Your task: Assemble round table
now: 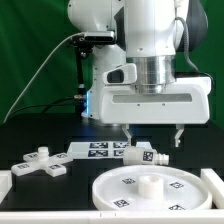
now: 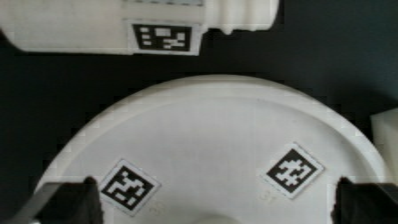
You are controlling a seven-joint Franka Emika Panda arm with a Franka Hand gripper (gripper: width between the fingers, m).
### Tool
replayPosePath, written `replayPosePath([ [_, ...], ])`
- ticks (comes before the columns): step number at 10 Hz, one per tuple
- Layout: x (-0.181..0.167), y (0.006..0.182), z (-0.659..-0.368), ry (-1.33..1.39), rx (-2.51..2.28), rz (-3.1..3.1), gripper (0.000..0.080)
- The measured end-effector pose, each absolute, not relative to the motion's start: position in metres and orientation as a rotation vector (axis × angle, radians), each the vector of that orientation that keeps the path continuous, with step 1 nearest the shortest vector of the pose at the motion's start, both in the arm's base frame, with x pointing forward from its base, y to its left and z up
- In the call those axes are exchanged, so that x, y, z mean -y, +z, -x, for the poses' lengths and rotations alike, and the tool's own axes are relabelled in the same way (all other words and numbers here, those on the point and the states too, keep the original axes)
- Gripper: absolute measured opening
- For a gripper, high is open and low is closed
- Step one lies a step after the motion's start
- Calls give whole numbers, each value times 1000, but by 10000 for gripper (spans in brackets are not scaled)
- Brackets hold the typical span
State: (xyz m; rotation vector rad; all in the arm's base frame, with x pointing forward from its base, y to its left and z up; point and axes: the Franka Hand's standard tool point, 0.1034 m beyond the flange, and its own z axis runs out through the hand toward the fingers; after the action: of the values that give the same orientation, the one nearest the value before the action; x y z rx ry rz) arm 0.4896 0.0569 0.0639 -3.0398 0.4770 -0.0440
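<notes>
A Panda arm holds its pincer [image 1: 152,136] over the black table [image 1: 40,135], fingers wide apart and gripping nothing. The tips hang above the disc.

The leg, a short thick cylinder, lies on its side. Its long axis runs across the exterior view, dipping slightly toward that view's right, and a tag faces up. In the wrist view the leg [image 2: 143,28] lies crosswise, just past the disc [image 2: 214,130], with a strip of dark table between them.

The disc [image 1: 150,205] lies flat at the front of the exterior view with its rim up. A low round hub [image 1: 148,183] stands at its centre, ringed by tags.

The cross-shaped foot [image 1: 38,163] lies flat toward the exterior view's left, clear of the disc and well apart from the leg. The marker board [image 1: 92,149] lies between foot and leg. Its right end reaches the leg, though whether the two touch cannot be told.

White rails [image 1: 8,195] close off both lower corners of the exterior view, one to each side of the disc. The one on the right stands close to the rim. Bare table lies open behind the foot and the board, up to the robot's base. The pincer's broad white body fills the space above the leg. In the wrist view both fingertips [image 2: 71,200] frame the disc's tagged face.
</notes>
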Motion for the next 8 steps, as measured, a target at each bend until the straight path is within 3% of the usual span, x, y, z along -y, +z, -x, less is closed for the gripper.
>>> replayPosePath([
  [4,-50,58,-465,29,-1156,2826,649],
  [5,-38,64,-482,-116,-1151,2792,649],
  [8,-40,63,-481,-102,-1383,2654,649],
])
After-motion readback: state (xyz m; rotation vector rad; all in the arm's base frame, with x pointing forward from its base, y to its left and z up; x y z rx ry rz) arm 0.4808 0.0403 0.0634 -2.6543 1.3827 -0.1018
